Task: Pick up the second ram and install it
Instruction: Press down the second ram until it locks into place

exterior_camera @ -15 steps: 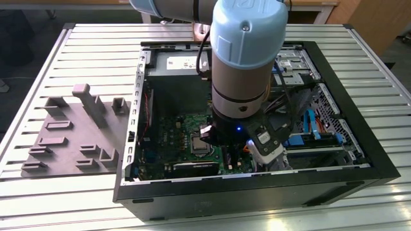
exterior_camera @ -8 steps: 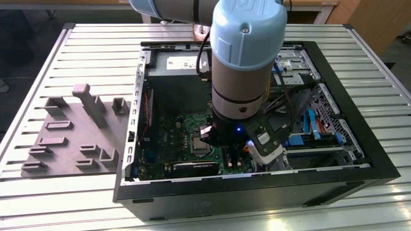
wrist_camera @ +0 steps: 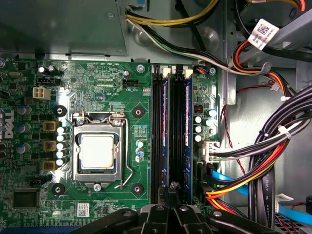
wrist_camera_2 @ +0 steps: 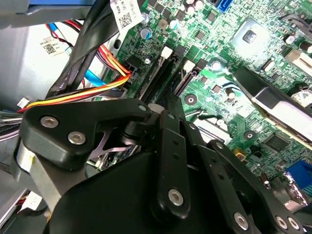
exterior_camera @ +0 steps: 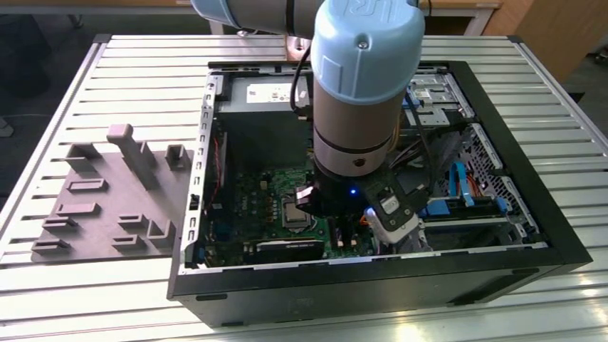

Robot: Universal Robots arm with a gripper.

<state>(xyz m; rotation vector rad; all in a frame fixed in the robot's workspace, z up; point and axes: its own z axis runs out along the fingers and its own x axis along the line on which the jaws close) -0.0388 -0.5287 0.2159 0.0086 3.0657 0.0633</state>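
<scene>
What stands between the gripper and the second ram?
Nothing visible. In the first wrist view the gripper sits at the end of the two seated sticks, one being the second ram; cables lie aside.

Cable bundles [wrist_camera: 273, 156] crowd one side of the memory slots [wrist_camera: 173, 141]; the processor socket [wrist_camera: 97, 153] side seems clearer.

The open black computer case [exterior_camera: 494, 274] lies on the slatted metal table [exterior_camera: 142, 64]; the grey plastic fixture block [exterior_camera: 105, 206] sits beside it, toward the exterior view's left edge.
</scene>
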